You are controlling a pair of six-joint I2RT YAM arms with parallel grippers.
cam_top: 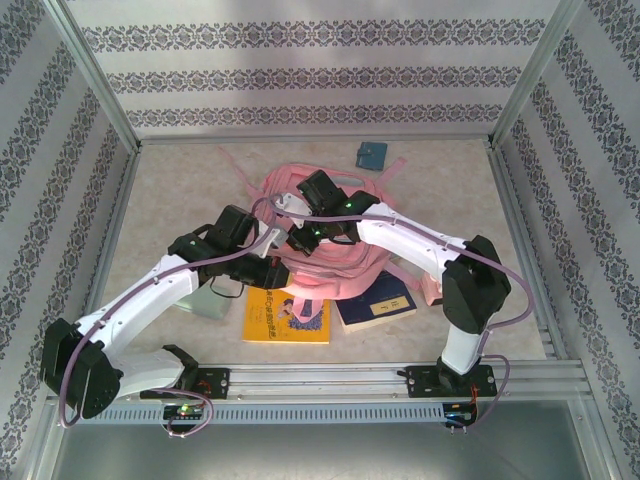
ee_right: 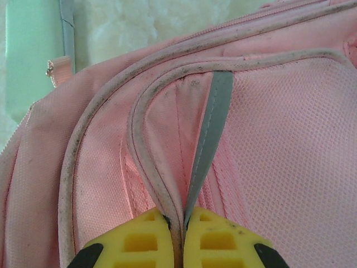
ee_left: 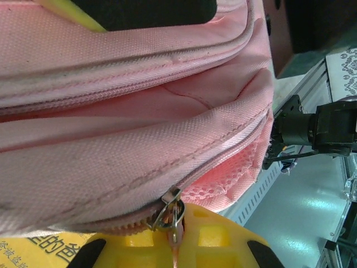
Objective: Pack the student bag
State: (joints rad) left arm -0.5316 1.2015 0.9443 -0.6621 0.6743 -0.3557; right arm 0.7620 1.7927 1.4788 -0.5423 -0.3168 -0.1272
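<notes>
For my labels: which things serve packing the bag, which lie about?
In use: soft pink fabric backpack; left gripper on its metal zip pull; right gripper pinching its piping.
Lying about: flat yellow book; flat blue book; mint case; small teal pouch.

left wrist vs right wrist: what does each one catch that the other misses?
Left wrist: metal zipper pull pinched in the left tool, pink mesh pocket, yellow book corner. Right wrist: piping fold pinched in the right tool, grey strip, mint-green item. Shared: the student bag, pink fabric, each tool shut on it.
</notes>
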